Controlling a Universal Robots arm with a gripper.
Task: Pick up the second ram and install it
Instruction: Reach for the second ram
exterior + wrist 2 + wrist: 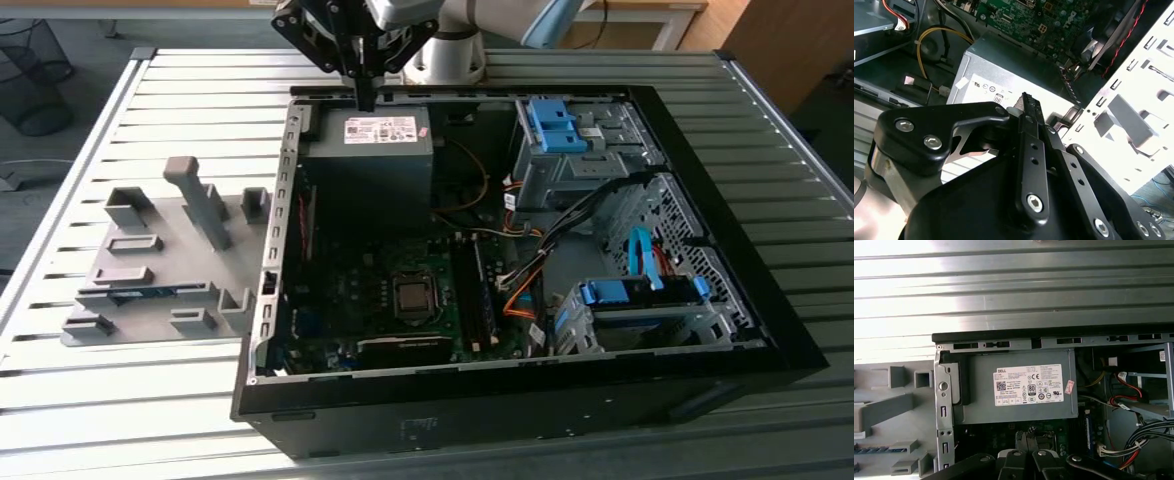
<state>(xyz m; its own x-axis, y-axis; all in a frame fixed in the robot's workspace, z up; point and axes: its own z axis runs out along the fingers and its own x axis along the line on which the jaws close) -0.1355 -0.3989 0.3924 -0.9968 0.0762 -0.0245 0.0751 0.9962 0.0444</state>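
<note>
The second ram (134,292) is a thin green-blue stick standing on its long edge in a slot of the grey fixture (147,240), at the exterior view's left of the open computer case (534,405). My gripper (363,96) hangs over the far edge of the case, just above the grey power supply (367,150), well away from the ram. Its black fingers (1026,102) are pressed together with nothing between them. In the first wrist view the gripper (1030,436) points down at the power supply's label (1028,385). The motherboard's memory slots (474,300) lie deeper in the case.
Grey upright blocks (200,200) stand on the fixture. Bright blue drive brackets (554,125) (641,292) and cable bundles (534,270) fill the case's side at the exterior view's right. The case stands on a slatted metal table (134,400). The perforated case wall (1134,100) is close beside the fingers.
</note>
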